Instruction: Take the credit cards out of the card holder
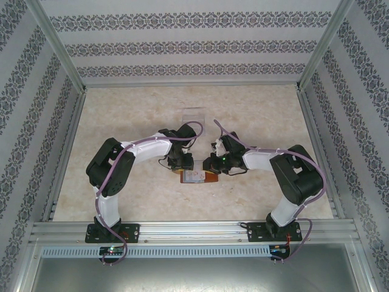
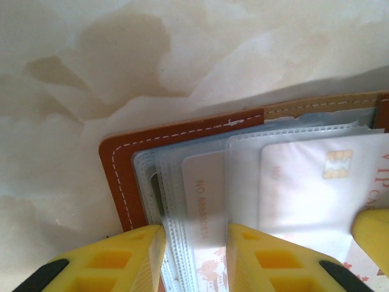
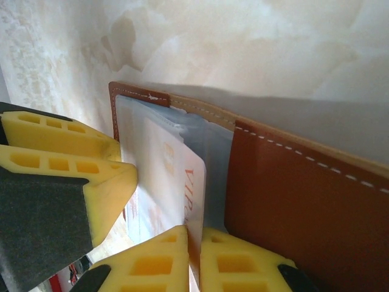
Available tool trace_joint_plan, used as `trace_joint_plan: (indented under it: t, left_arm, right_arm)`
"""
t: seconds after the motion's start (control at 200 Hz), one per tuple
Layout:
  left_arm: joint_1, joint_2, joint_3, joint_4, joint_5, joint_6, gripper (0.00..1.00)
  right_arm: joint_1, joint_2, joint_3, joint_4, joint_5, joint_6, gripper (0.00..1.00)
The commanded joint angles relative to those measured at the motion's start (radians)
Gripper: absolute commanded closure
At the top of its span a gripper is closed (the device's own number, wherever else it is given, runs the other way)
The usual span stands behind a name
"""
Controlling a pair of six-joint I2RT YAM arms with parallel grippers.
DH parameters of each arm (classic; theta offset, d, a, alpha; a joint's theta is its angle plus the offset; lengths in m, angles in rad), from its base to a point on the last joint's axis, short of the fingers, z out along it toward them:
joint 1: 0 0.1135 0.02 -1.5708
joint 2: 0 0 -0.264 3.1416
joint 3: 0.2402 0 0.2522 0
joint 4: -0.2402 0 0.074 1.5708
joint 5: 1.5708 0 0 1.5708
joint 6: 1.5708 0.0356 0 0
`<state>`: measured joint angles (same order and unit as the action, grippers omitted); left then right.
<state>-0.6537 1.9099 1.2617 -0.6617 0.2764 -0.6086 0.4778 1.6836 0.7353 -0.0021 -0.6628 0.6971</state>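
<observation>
Fingers (image 3: 158, 261) pinch whitish cards (image 3: 189, 182) in brown holder (image 3: 292, 207)

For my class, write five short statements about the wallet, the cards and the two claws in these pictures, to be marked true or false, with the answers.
1. The card holder is open. True.
2. The VIP card lies loose on the table. False: it sits in a clear sleeve inside the holder.
3. The right claw pinches a thin edge of that card. True.
4. The card holder rests in the clear tray. False: the tray sits farther back, apart from it.
5. The left claw is shut tight. False: its fingers stand apart, with the holder's sleeves between them.
</observation>
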Motion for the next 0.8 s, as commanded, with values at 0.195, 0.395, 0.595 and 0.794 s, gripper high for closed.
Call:
trace_joint_plan:
  t: [0.195,0.395,0.595,0.794]
  left_arm:
    - [0.003,0.021,-0.049,-0.1,-0.114,0.002,0.68]
    - [0.003,0.001,-0.051,-0.085,-0.095,-0.005,0.68]
    - [0.003,-0.067,-0.051,-0.009,-0.027,-0.036,0.67]
    - [0.003,-0.069,-0.046,0.011,0.011,-0.044,0.66]
  right_arm:
    - [-0.039,-0.063,0.006,-0.195,0.117,-0.086,0.9]
    - [-0.044,-0.069,0.01,-0.187,0.09,-0.093,0.9]
    - [-0.022,-0.032,0.016,-0.112,0.017,-0.061,0.84]
    - [0.007,-0.017,0.019,-0.071,0.006,-0.033,0.83]
